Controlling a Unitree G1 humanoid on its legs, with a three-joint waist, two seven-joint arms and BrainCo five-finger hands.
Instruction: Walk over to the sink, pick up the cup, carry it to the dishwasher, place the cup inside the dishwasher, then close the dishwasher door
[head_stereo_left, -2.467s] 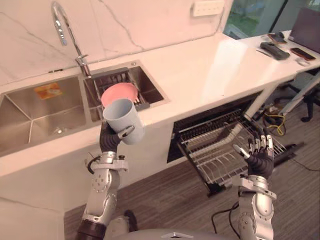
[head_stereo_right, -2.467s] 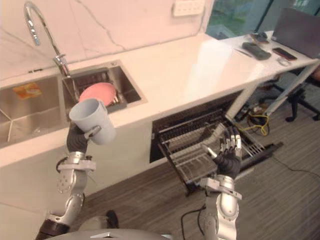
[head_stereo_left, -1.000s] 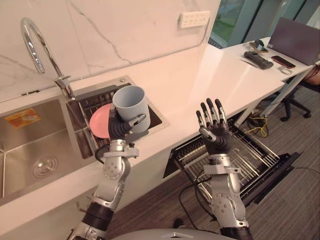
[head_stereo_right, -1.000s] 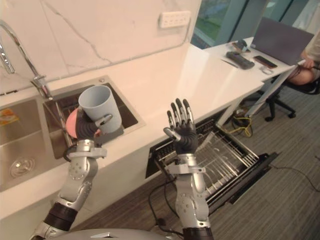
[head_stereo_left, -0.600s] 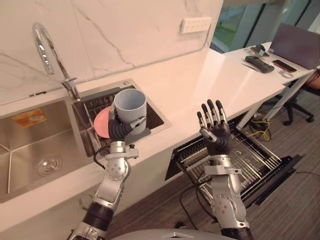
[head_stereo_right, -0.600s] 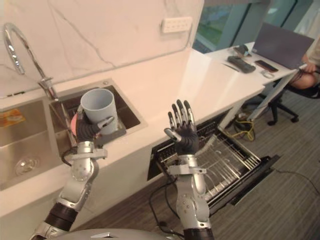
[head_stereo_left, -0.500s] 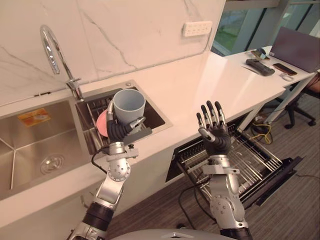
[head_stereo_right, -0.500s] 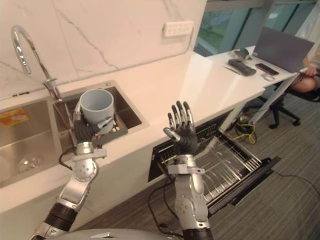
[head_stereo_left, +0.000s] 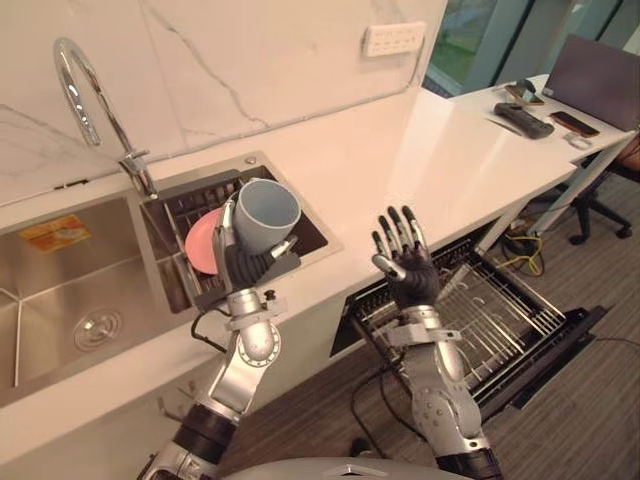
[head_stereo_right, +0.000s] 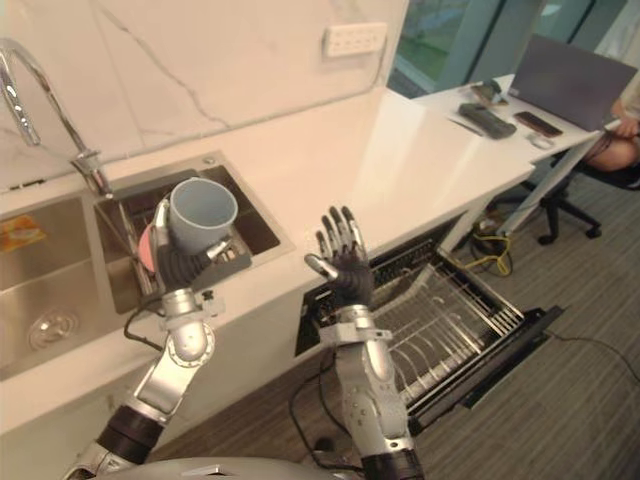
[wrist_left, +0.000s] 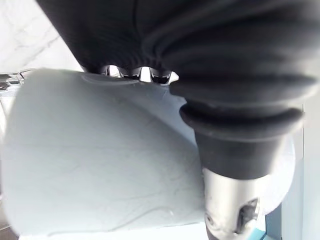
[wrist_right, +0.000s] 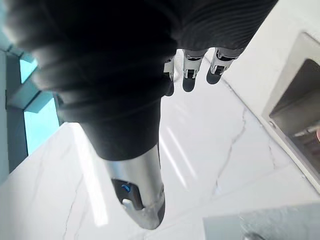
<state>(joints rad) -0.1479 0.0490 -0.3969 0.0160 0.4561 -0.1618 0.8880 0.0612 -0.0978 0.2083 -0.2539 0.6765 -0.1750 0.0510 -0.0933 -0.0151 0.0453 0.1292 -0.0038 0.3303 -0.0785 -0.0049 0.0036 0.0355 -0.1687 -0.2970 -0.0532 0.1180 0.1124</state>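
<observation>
blue-grey cup (head_stereo_left: 265, 210) is out of the sink (head_stereo_left: 45, 300) and in the left hand (head_stereo_left: 243, 262), whose fingers and thumb curl round its wall; it is held tilted, mouth up, in front of the sink's smaller basin, where a pink plate (head_stereo_left: 203, 245) rests. we find the right hand (head_stereo_left: 405, 265) raised before the counter (head_stereo_left: 400, 150) edge, fingers straight and spread, holding nothing. the dishwasher rack (head_stereo_left: 490, 310) stands pulled out below the counter on the robot's right, over the lowered dishwasher door (head_stereo_left: 555, 345). we judge the pick-up done and the carry barely begun; placing the cup in the rack and closing the door remain.
</observation>
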